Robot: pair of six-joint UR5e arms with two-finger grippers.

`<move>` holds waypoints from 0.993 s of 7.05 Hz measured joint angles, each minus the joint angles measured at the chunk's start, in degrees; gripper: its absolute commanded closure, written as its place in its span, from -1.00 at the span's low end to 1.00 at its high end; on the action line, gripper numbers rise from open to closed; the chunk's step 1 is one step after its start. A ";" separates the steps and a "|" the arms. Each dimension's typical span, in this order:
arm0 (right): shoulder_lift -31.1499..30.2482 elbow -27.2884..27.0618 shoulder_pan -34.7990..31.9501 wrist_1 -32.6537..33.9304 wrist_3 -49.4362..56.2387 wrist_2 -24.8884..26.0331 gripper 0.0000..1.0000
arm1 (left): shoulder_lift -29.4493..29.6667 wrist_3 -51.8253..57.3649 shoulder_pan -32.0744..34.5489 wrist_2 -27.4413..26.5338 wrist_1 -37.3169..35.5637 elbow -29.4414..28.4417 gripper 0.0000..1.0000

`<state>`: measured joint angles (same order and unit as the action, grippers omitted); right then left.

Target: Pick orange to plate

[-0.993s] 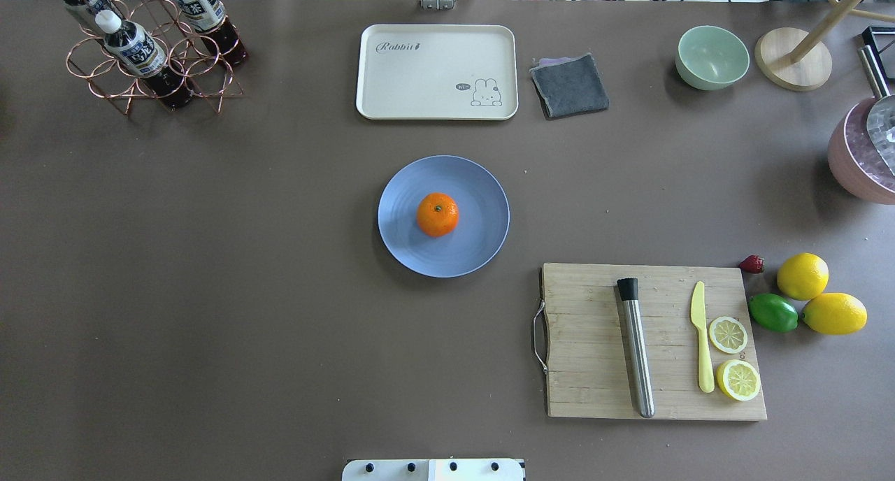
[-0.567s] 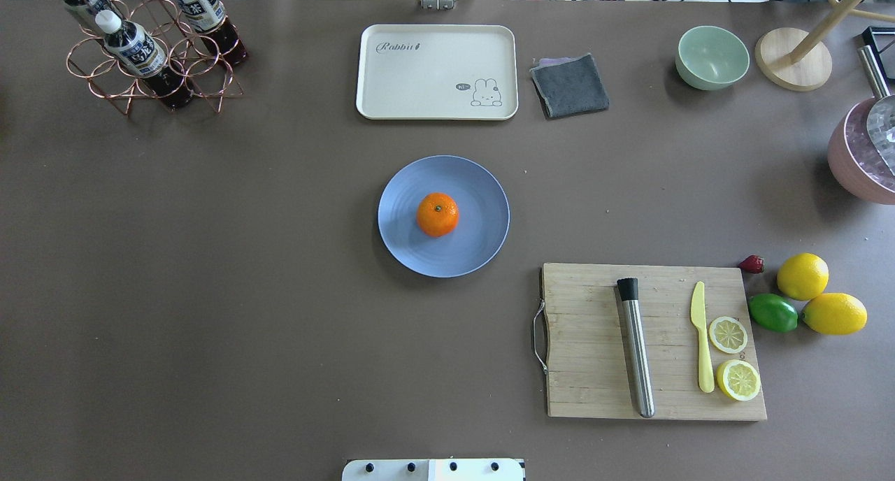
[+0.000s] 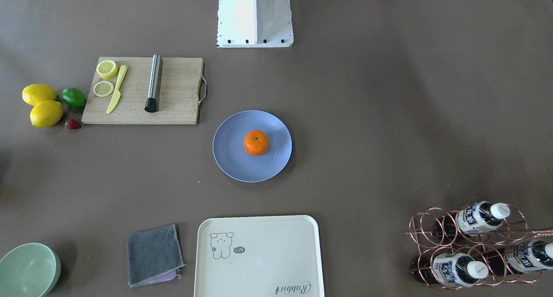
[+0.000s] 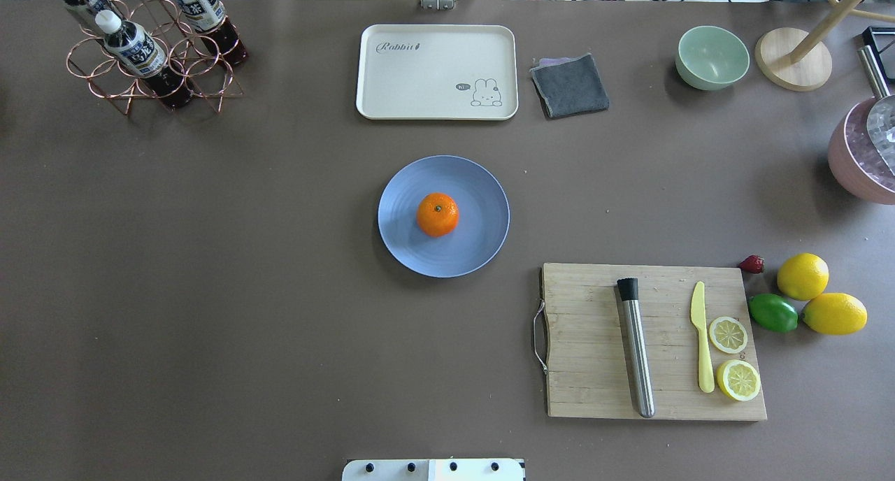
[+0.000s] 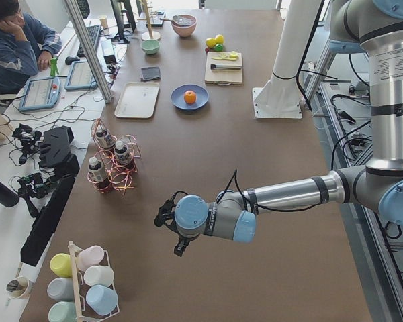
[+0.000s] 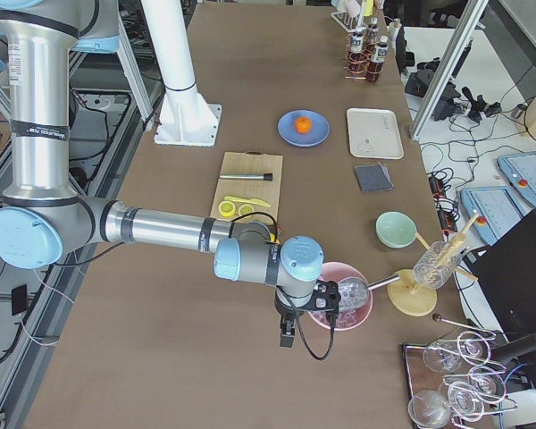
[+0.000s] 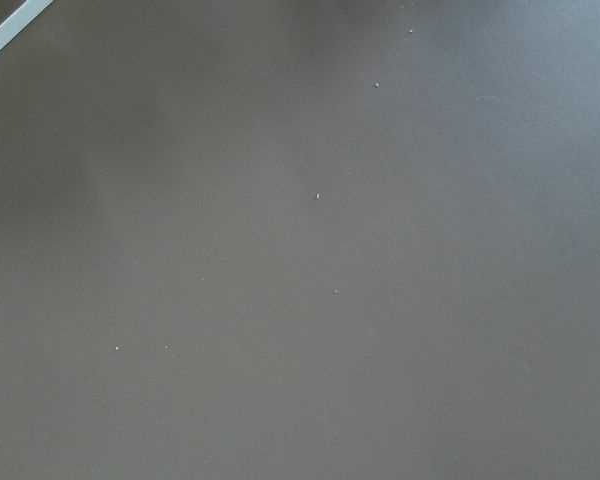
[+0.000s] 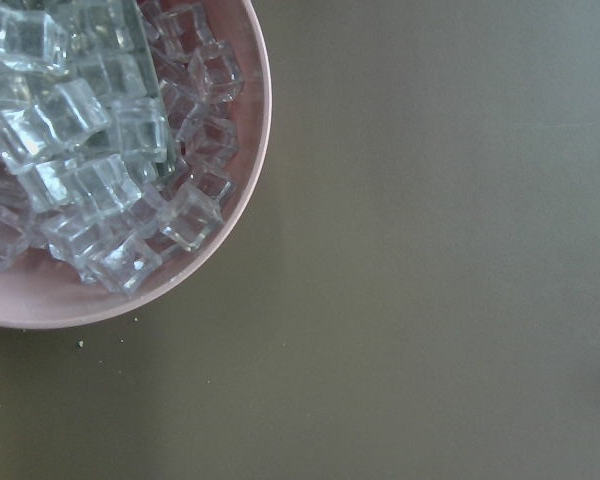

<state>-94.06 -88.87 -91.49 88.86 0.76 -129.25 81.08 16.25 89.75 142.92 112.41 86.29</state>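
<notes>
Done, I judge: orange (image 4: 438, 214) rests mid-plate (image 4: 477, 184), centre of counter.
My left end effector (image 5: 181, 246) and right end effector (image 6: 286, 332) hang at opposite counter ends, out of the way; apart or together, I cannot tell.

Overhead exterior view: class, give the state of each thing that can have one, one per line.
orange, resting on the plate, ungripped.
plate, flat on the table, holding the orange.
cream tray, empty.
mint-green bowl, upright, empty.
pink bowl, full of ice cubes.
lemon halves, cut side up on the board.

Pink ice bowl (image 4: 847, 165) — cut by right edge, white robot mount clipped below
</notes>
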 measured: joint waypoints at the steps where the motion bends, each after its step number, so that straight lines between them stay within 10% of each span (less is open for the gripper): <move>1: -0.15 0.01 0.00 0.00 -0.04 -1.15 -1.00 | 0.21 0.03 0.02 0.10 -1.51 0.11 -0.96; 7: -0.25 -0.24 0.00 0.00 -0.06 -2.64 -1.00 | 2.78 0.10 0.38 -1.21 -13.29 3.62 -0.96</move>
<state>-94.31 -89.11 -91.49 88.86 0.70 -131.89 83.86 16.35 90.12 141.70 99.12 89.91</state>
